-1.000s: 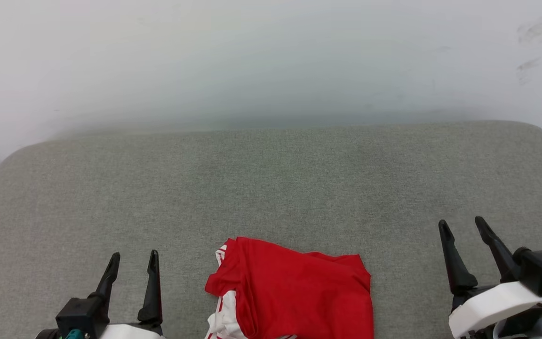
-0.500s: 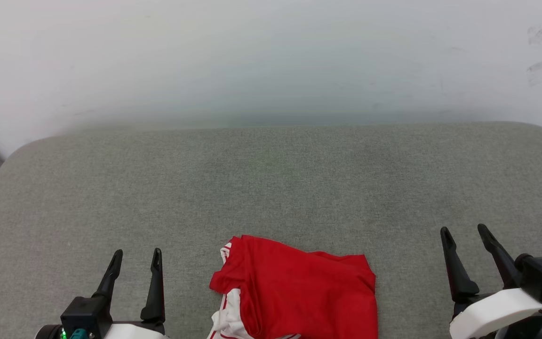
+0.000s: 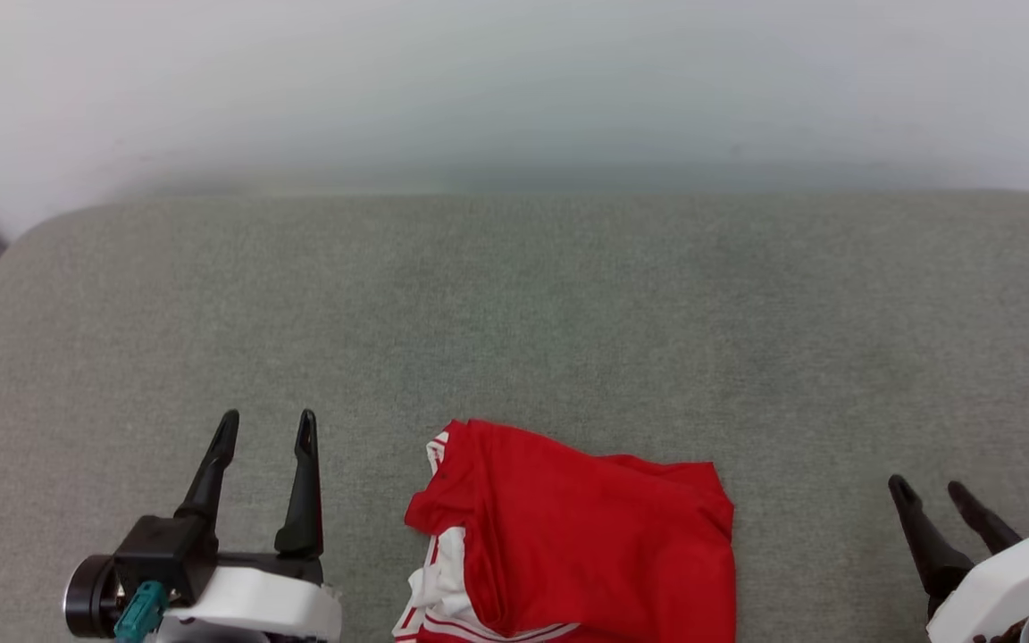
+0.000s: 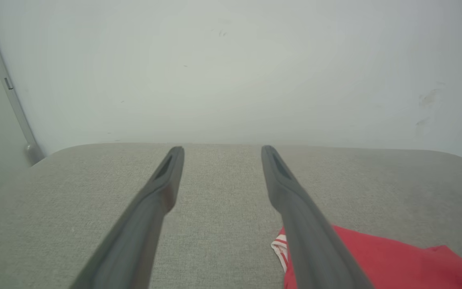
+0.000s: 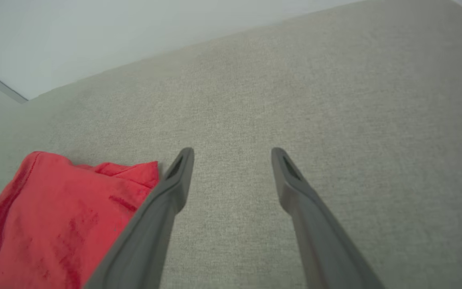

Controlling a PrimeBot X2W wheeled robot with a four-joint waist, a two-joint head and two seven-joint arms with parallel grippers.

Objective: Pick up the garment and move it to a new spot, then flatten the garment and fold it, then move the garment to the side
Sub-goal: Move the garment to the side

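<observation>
Garment point(image 3: 586, 527) on grey fabric surface point(image 3: 514, 295) w/ rounded corners, white wall point(image 3: 514, 80) behind.

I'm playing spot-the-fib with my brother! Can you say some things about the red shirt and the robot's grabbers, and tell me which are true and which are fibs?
1. The garment lies on the grey cushion, between the two grippers. True.
2. The left gripper is pinching the garment. False: it is open, beside the garment, holding nothing.
3. The right gripper is open. True.
4. The garment is blue. False: it is red, with white at its left edge.
</observation>
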